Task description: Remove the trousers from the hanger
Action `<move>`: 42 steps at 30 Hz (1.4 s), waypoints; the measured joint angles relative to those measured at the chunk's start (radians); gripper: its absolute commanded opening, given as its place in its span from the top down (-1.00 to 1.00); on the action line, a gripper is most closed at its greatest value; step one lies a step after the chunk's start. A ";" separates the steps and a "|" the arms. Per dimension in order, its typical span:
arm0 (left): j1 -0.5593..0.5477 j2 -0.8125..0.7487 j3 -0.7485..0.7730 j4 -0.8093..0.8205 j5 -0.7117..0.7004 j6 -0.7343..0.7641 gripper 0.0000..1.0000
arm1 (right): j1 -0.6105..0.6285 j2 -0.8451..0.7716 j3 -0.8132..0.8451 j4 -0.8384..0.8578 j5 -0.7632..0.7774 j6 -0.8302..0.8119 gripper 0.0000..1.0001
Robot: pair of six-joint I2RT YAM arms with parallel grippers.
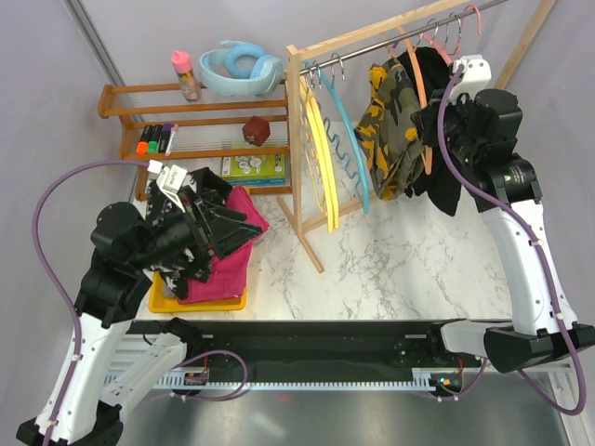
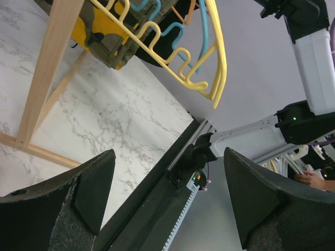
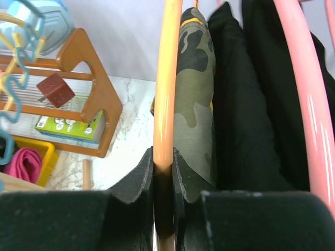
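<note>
**Hazards.** The wooden rack [image 1: 302, 186] is light and stands on the marbled surface [image 1: 409, 269]. It could tip or slide if a hanger is dragged sideways rather than lifted off the metal rail [image 1: 372, 39]. The camouflage trousers [image 3: 196, 94] and black trousers [image 3: 246, 115] hang touching at the rail's right end, so pulling one may drag the other. The right end effector [image 3: 163, 175] is clamped on the thin orange hanger [image 3: 166, 78], a smooth tube that could swivel or slip. The pink hanger [image 3: 309, 104] just to its right may snag. The left end effector [image 2: 168, 157] gapes wide and empty near the magenta trousers [image 1: 232, 255], which are heaped in a yellow tray [image 1: 200, 302] at near left.

**Materials.** The cloth is soft and limp. The hangers are glossy, hooked and rigid. The pads [image 3: 136, 183] are dark and grainy.
</note>
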 measured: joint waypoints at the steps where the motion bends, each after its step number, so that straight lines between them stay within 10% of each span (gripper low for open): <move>1: 0.000 -0.005 -0.003 0.003 0.007 -0.005 -0.82 | -0.002 0.000 0.000 0.003 -0.006 0.002 1.00; 28: -0.043 -0.027 -0.204 0.163 0.100 -0.028 -0.36 | -0.003 0.232 0.344 -0.164 -0.113 0.190 1.00; 42: -1.030 0.088 -0.474 0.595 -0.733 0.287 -0.53 | 0.057 0.018 -0.071 -0.136 -0.069 0.245 1.00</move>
